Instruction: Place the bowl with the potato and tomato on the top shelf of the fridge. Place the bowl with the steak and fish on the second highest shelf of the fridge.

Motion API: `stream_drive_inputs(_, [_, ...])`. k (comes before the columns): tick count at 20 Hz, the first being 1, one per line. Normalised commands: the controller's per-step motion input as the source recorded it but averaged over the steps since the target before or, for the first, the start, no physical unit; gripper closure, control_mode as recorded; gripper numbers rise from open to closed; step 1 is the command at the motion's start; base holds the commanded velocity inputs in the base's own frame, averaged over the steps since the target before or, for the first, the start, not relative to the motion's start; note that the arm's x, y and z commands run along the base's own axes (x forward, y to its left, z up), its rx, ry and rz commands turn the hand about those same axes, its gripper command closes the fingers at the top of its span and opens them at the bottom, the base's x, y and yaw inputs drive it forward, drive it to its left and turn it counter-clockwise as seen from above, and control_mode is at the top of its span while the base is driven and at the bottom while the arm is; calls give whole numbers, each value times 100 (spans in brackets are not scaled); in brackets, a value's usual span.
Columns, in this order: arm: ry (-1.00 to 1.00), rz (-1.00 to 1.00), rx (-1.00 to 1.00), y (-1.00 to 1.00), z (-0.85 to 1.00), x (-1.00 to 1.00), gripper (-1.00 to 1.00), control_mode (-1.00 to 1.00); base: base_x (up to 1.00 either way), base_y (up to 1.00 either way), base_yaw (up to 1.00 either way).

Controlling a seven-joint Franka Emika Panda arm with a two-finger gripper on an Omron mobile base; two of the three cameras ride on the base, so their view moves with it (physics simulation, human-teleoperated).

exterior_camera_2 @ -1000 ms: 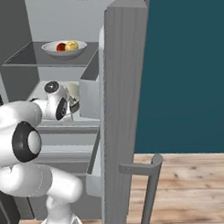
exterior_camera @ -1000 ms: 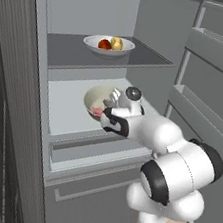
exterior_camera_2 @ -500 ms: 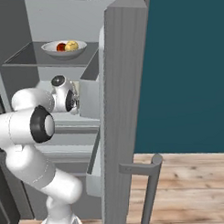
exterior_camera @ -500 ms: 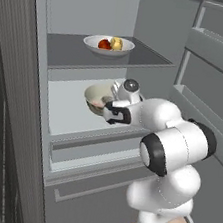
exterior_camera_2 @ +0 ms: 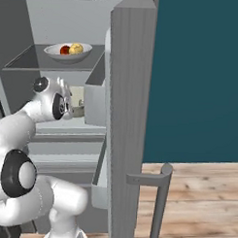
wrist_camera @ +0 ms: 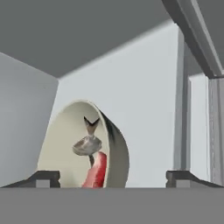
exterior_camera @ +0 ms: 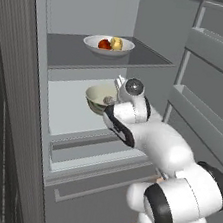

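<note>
Cream bowl (exterior_camera: pixel 101 98) with steak (wrist_camera: pixel 95 171) and fish (wrist_camera: pixel 88 143) sits on the second shelf (exterior_camera: pixel 75 113) where it belongs, so my gripper (wrist_camera: pixel 113 177) is spread, holding nothing.

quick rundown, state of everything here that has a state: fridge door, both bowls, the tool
fridge door: open
bowl with potato and tomato: resting upright on the top shelf
bowl with steak and fish: on the second highest shelf, right in front of the tool
tool: open, fingertips spread apart, one at each side of the hand view, nothing clamped between them
</note>
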Motion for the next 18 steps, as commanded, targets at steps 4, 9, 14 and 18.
stream_drive_inputs(4, [-15, -2, 6, -8, 71, -100, -100, -100, 0, 0, 0])
stream_drive_inputs(9, [-8, -4, 11, -14, 81, -100, -100, -100, 0, 0, 0])
stream_drive_inputs(14, [-6, -4, 11, -15, 83, -100, -100, -100, 0, 0, 0])
stream_drive_inputs(18, [0, -4, 13, -8, 98, -100, -100, -100, 0, 0, 0])
